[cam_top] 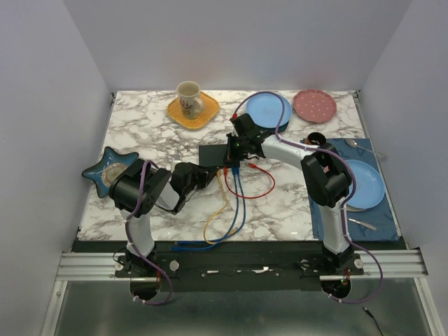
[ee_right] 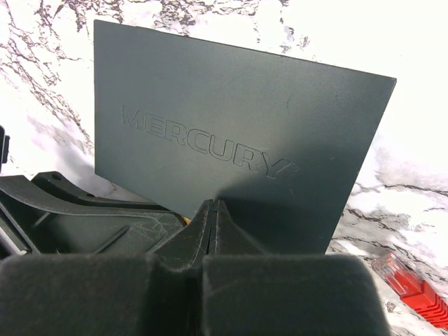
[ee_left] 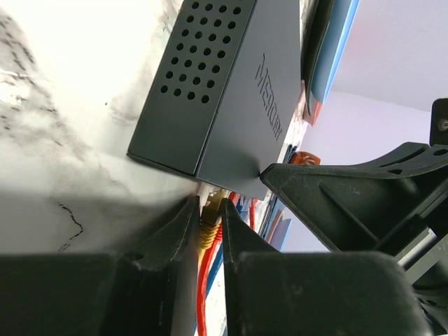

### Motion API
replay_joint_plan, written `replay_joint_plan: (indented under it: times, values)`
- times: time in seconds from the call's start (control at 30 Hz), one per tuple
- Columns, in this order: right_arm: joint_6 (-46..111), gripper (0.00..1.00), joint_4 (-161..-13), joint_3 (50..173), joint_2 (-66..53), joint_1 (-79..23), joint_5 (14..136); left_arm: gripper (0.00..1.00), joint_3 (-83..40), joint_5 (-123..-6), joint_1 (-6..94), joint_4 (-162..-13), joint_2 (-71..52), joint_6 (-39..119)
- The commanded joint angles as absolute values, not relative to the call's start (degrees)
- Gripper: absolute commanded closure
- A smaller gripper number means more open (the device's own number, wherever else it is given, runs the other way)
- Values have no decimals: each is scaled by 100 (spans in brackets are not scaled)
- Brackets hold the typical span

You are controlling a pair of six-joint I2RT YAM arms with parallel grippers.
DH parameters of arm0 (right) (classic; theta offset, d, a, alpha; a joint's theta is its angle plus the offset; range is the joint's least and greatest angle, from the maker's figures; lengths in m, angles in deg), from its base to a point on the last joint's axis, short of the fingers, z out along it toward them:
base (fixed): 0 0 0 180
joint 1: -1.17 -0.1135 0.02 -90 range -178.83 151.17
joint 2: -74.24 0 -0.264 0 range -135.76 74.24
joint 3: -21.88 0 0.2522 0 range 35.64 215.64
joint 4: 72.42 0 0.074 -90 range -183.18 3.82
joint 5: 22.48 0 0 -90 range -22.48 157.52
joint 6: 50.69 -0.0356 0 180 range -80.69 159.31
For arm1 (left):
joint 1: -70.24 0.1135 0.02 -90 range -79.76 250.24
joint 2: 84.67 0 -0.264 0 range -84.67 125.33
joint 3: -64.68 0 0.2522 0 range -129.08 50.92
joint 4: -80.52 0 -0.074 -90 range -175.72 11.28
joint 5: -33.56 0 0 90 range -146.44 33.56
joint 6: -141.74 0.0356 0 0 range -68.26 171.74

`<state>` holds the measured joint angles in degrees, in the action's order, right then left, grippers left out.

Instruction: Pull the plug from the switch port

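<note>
The left gripper (ee_left: 210,204) nips the yellow plug (ee_left: 207,225), probably stiff, at the switch port (ee_left: 218,187); the right gripper (ee_right: 213,210), fingers (ee_right: 185,241) together, rests on the seemingly light box (ee_right: 231,140).

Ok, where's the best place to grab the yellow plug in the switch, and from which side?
Pinch the plug by its side faces, just behind the switch edge, coming from the near side along its cable. It juts straight out over the table, with a red cable and blue cable close beside, so only fingertips fit. The left gripper sits so.
</note>
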<state>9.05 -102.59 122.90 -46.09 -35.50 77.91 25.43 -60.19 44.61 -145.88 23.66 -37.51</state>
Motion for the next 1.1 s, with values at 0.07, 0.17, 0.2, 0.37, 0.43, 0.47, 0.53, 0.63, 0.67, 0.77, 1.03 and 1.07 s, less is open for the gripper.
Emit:
replay_joint_plan:
  times: [0.07,0.17,0.2,0.37,0.43,0.47,0.53,0.63,0.67,0.77,1.03,1.07]
  values:
    - [864,99,-10367,12195,-4784,-3557,7903,86,2544,-5986,4448,-14601,2545,-3685]
    - [855,99,-10367,12177,-4767,-3549,7886,91,2552,-6021,4448,-14636,2572,-3668]
    - [855,99,-10367,12177,-4758,-3549,7860,94,2552,-6030,4448,-14663,2581,-3667]
    - [890,99,-10358,12125,-4503,-3557,7798,100,2666,-6039,4492,-14838,2633,-3685]
    - [917,99,-10341,12046,-4310,-3566,7798,100,2702,-6057,4510,-14874,2642,-3694]
    - [908,99,-10350,12002,-4231,-3575,7789,100,2702,-6074,4519,-14917,2651,-3694]
    - [899,99,-10332,11783,-4064,-3610,7816,100,2711,-6127,4545,-14935,2642,-3685]
    - [856,99,-10218,11475,-3923,-3689,7842,100,2702,-6154,4554,-14935,2660,-3668]
    - [855,99,-10183,11431,-3914,-3707,7851,100,2693,-6180,4554,-14927,2668,-3667]
    - [829,99,-10183,11413,-3993,-3724,7833,100,2693,-6232,4554,-14918,2669,-3676]
    - [838,99,-10358,11869,-4335,-3716,7613,100,2912,-6399,4554,-14707,2440,-3518]
    - [838,99,-10402,11913,-4371,-3716,7605,100,2947,-6426,4554,-14698,2397,-3509]
